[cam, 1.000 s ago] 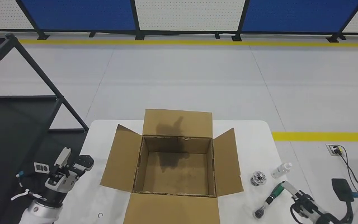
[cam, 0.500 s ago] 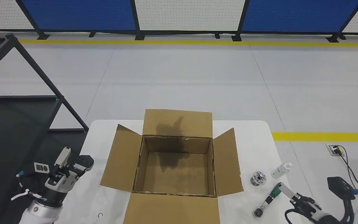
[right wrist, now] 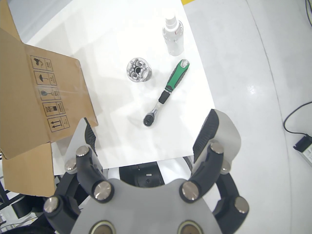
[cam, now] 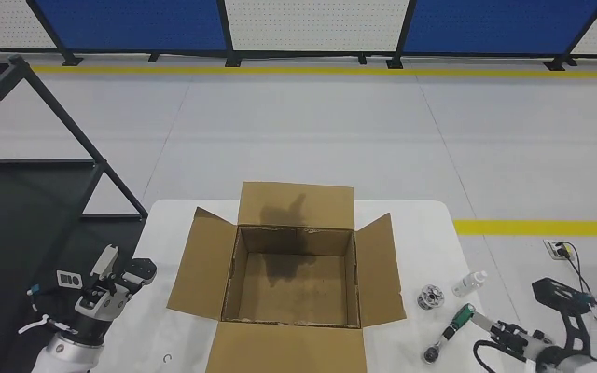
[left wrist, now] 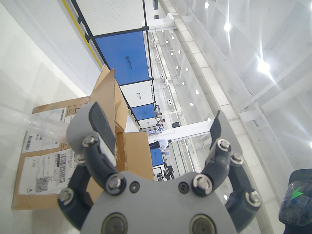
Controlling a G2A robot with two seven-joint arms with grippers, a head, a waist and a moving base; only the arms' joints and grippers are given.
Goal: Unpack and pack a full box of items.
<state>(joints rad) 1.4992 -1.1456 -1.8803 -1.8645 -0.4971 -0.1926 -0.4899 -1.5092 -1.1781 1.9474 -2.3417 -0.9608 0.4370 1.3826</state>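
- Right gripper [right wrist: 148,135] has its jaws spread wide with nothing between them; we see it raised over the near right corner of the white table [right wrist: 109,20], to the right of the cardboard box [right wrist: 48,86]; what do we take first?
- We'd say the ratchet wrench [right wrist: 168,91]; it lies flat just ahead of our gripper, with its head toward us and its green handle pointing away; it is steel, so we judge it heavy for its size and quite stiff; the rubbery green grip looks the least slippery place to close on, across its width
- And the other two?
- The clear spray bottle [right wrist: 173,38] seems to stand upright just past the handle's end, near the table edge; we expect it to be light, smooth and apt to tip, so we'd pinch the body, not the cap; the round metal fitting [right wrist: 139,70] sits between the wrench and the box flap; it looks dense, hard and slick, so we'd grip across its outer rim
- Where does it all go?
- Into the box; it is open with its flaps out and its floor bare, to the left of all three items; we judge our arm could brush the nearest flap
- And the left gripper [left wrist: 157,120]?
- It is equally wide open and holds nothing; it is by the table's left edge on the box's other side, well apart from the items
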